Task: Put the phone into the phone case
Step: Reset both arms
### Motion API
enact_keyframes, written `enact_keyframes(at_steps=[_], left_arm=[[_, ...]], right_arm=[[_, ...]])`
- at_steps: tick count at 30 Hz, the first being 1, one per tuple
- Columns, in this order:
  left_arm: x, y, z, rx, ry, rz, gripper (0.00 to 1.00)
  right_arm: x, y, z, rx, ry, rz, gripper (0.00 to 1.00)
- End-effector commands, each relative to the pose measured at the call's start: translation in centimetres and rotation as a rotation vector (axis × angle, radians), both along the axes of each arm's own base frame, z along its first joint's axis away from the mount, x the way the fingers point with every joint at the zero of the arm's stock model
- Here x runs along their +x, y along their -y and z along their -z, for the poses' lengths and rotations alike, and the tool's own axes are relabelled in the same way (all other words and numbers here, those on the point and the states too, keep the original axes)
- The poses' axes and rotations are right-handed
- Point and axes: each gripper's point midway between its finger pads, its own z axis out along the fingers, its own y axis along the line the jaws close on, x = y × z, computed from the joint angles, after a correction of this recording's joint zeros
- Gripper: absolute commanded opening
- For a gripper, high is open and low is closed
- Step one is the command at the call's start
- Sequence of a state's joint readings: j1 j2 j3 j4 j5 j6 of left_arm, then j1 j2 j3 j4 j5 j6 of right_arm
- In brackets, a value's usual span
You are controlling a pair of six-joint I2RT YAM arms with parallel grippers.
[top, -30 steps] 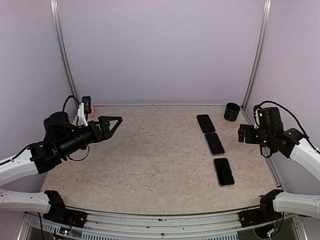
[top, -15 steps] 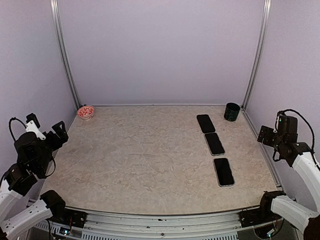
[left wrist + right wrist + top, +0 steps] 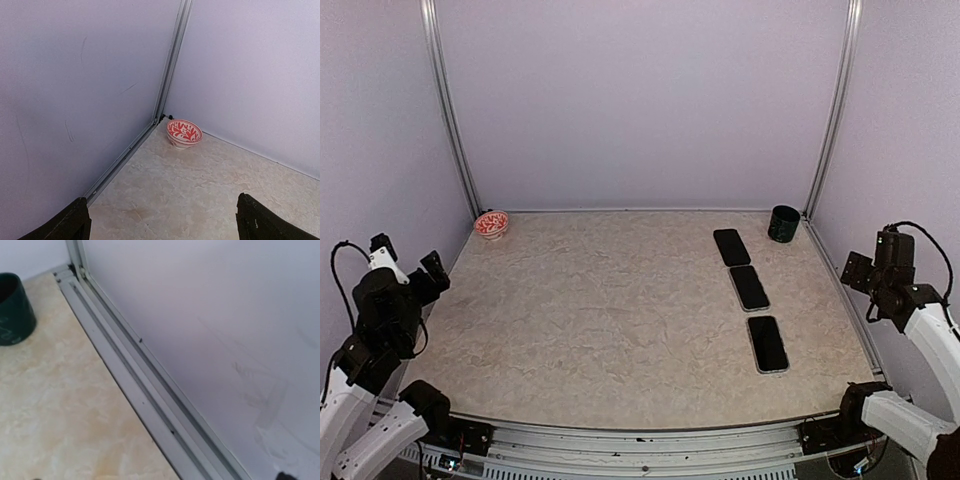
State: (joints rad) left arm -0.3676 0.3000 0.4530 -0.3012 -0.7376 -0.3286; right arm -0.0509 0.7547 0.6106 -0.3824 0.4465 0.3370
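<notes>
Three dark phone-shaped slabs lie in a row on the right of the table: a far one (image 3: pixel 731 246), a middle one (image 3: pixel 749 287) and a near one (image 3: pixel 767 343) with a paler rim. I cannot tell which is phone and which is case. My left gripper (image 3: pixel 408 258) is raised at the table's far left edge, open and empty; its black fingertips (image 3: pixel 75 222) stand wide apart in the left wrist view. My right gripper (image 3: pixel 876 258) is raised by the right wall, open and empty, well clear of the slabs. Neither wrist view shows the slabs.
A red-and-white bowl (image 3: pixel 491 223) sits in the back left corner, also in the left wrist view (image 3: pixel 184 133). A dark green cup (image 3: pixel 783 222) stands in the back right corner, also in the right wrist view (image 3: pixel 12 310). Metal rails (image 3: pixel 135 385) edge the walls.
Both arms have pulled back from over the table: the left gripper out to the left edge, the right gripper out to the right wall. The three slabs have not moved.
</notes>
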Motion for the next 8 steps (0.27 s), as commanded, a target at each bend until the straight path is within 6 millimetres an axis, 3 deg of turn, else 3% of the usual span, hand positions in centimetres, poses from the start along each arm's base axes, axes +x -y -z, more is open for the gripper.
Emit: enact_keyframes(at_steps=[1, 8], left_arm=[[0.42, 0.17, -0.13, 0.01, 0.011, 0.019, 0.99], [0.67, 0.21, -0.03, 0.006, 0.007, 0.027, 0.99]], right_arm=[[-0.39, 0.57, -1.01, 0.014, 0.026, 0.039, 0.99], [-0.05, 0.11, -0.79, 0.022, 0.018, 0.008, 0.99]])
